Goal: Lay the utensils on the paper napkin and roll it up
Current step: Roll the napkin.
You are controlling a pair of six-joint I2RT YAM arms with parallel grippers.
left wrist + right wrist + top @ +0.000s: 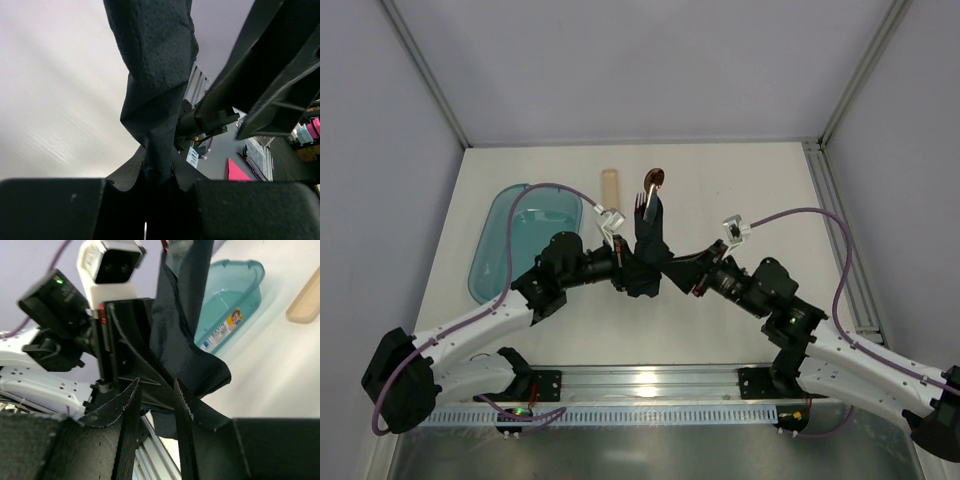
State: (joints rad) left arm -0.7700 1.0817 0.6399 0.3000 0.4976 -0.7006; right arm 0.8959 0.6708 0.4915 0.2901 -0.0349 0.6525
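the napkin (648,242) is a rolled bundle at the centre of the top view, between the two arms, with a fork (640,204) and a spoon (654,180) poking out of its upper end. the left gripper (150,182) is clenched on the napkin. the right gripper (156,395) is released, its fingers apart just beside the napkin. a tub (485,265) sits at left.

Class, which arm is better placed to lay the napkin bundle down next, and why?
Left, probably: the left gripper pinches the napkin wrapping the fork and spoon, while the right gripper stands open beside it.
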